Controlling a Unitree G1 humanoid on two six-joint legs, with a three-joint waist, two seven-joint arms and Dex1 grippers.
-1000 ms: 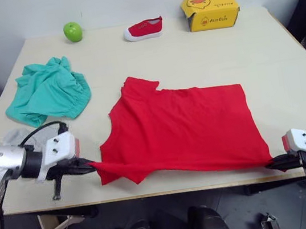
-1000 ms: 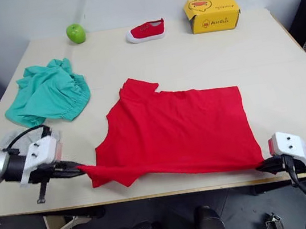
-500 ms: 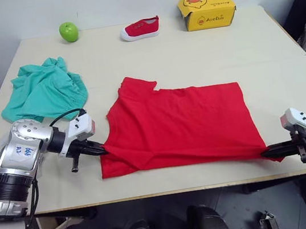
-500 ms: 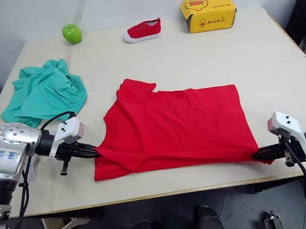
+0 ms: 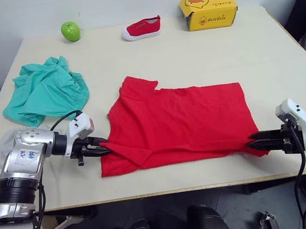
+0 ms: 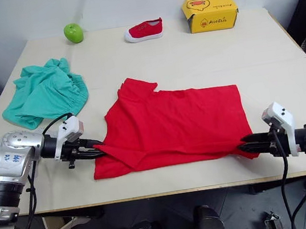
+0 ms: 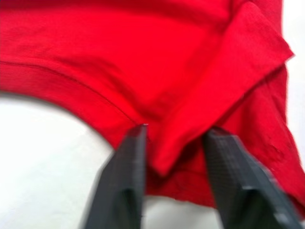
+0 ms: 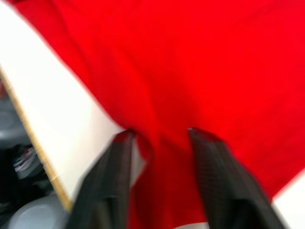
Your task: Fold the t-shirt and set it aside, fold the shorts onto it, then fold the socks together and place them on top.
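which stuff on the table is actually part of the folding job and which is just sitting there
Part of the job:
- t-shirt, near edge just being let go at both ends by the left gripper and the right gripper
- shorts, bunched at the table's left
- socks, mostly hidden behind the left arm

Just lying about:
- green apple
- red shoe
- yellow box

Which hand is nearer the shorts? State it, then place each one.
Left. The left hand is at the t-shirt's sleeve edge, just below the shorts. The right hand is at the t-shirt's opposite hem corner, far across the table.
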